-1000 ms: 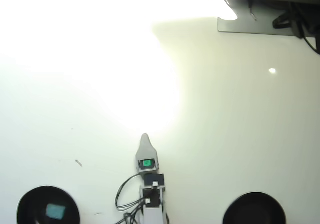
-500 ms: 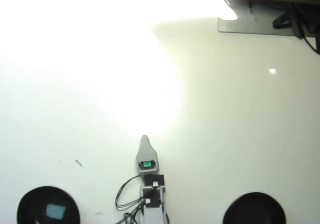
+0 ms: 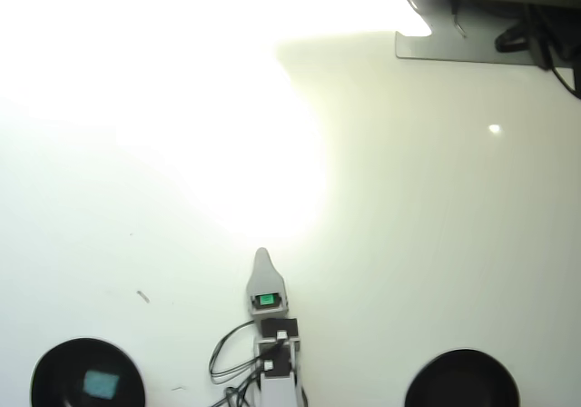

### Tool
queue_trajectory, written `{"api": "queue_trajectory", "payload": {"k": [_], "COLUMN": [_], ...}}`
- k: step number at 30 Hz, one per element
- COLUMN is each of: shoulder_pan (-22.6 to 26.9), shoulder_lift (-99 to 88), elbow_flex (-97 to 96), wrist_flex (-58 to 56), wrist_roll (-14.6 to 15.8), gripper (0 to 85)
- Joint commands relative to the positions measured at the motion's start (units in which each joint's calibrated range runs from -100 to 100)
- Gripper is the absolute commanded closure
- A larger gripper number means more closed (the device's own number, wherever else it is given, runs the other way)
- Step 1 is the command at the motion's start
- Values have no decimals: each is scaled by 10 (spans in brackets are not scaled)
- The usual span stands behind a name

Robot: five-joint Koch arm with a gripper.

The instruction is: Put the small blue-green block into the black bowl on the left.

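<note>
White tabletop [image 3: 436, 243], glare blown out over its upper-left in overhead view. Small teal square block [image 3: 101, 385] sits inside round matte-black bowl [image 3: 45, 371] at bottom left. Grey arm's gripper [image 3: 262, 255] is right of that bowl, well apart, w/ only one pointed tip visible, so can't tell its opening; nothing seen held. Matching second black bowl [image 3: 463, 380] further right of it.

white table [image 3: 436, 243] glare-washed at upper left, two black bowls [image 3: 86, 375] [image 3: 463, 380] on its near edge
</note>
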Motion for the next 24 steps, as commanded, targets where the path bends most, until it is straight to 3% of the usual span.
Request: {"api": "queue_trajectory", "payload": {"k": [1, 24], "shoulder_pan": [1, -12], "shoulder_lift": [-7, -7], "elbow_flex": [-20, -20], "wrist_flex": [0, -16], "wrist_roll": [1, 13], "gripper": [365, 365]}}
